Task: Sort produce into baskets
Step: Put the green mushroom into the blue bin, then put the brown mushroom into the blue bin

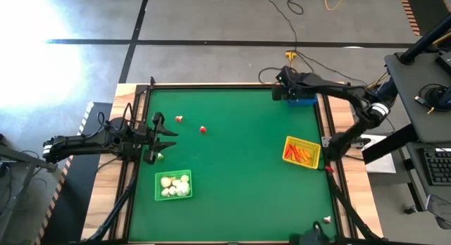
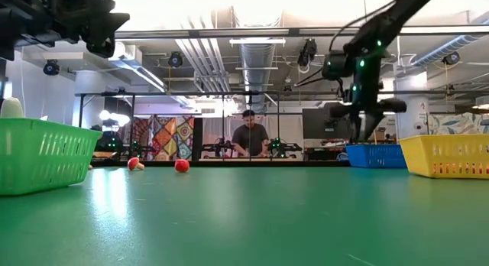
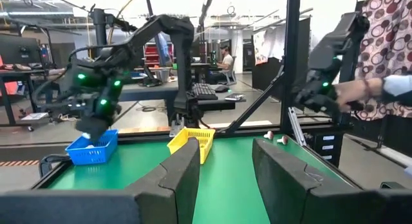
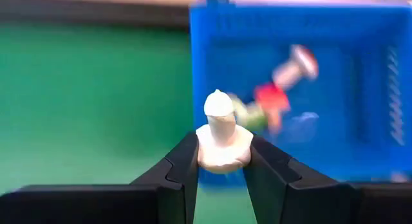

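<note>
No readable text, label, brand, number or sign anywhere, all four views checked.

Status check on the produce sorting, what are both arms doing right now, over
Right gripper shut on a whitish piece, above the blue basket. Left gripper open, empty, near the green basket. Four red pieces loose on the table. Path clear.
</note>
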Controlling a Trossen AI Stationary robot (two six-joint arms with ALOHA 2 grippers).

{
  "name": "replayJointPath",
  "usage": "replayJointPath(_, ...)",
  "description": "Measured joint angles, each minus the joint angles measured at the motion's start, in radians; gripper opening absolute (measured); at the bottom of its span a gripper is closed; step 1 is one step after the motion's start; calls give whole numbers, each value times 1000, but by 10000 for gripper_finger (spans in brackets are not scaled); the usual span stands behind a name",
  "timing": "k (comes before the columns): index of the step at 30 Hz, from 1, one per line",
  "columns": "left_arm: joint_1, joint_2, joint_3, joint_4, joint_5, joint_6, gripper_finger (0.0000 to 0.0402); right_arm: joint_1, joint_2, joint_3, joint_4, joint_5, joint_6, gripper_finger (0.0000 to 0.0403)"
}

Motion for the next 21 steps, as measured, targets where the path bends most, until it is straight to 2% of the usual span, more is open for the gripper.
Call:
replayJointPath(3, 0, 0, 0, -4, 0, 0, 127, -47, 28, -16, 95, -2, 12, 96)
replayJointPath(8, 0, 0, 0, -30, -1, 6, 127, -89, 84, -10, 98, 1, 26, 96)
replayJointPath(11, 0, 0, 0, -29, -2, 13, 127, -98, 115, -10, 100, 38, 27, 98)
replayJointPath(14, 0, 0, 0, -29, -2, 15, 127, -99, 146, -10, 123, 76, 27, 112)
replayJointPath(21, 0, 0, 0, -29, -3, 15, 127, -98, 186, -10, 158, 86, 28, 162)
